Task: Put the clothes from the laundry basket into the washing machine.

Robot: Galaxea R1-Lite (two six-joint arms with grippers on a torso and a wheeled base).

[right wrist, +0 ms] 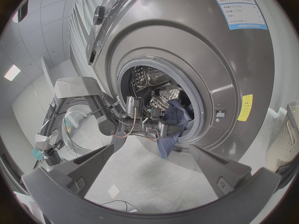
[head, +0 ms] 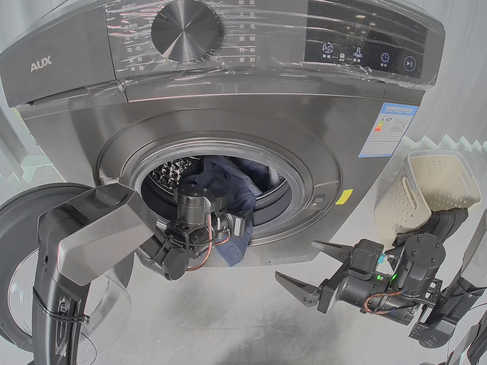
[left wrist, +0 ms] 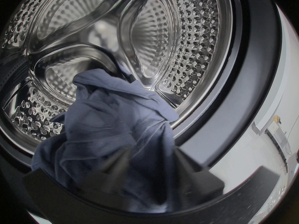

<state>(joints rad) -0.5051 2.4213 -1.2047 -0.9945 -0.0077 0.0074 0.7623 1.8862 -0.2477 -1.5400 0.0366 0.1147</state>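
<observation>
We're at the mouth of the washing machine (head: 314, 143). The left gripper (left wrist: 152, 154) sits at about seven o'clock of the opening, jaws closing on the navy garment (head: 231, 186). That garment lies half inside the drum (left wrist: 187, 47), with a flap draped over the lip at six. The right gripper (head: 299, 263) hovers low at four o'clock from the opening, jaws spread wide around nothing. At three o'clock the laundry basket (head: 441, 178) lies tipped, a dark garment (head: 449, 221) spilling out.

Grey floor (head: 228, 320), tiled ceiling (right wrist: 46, 22), one light panel (right wrist: 12, 72)
</observation>
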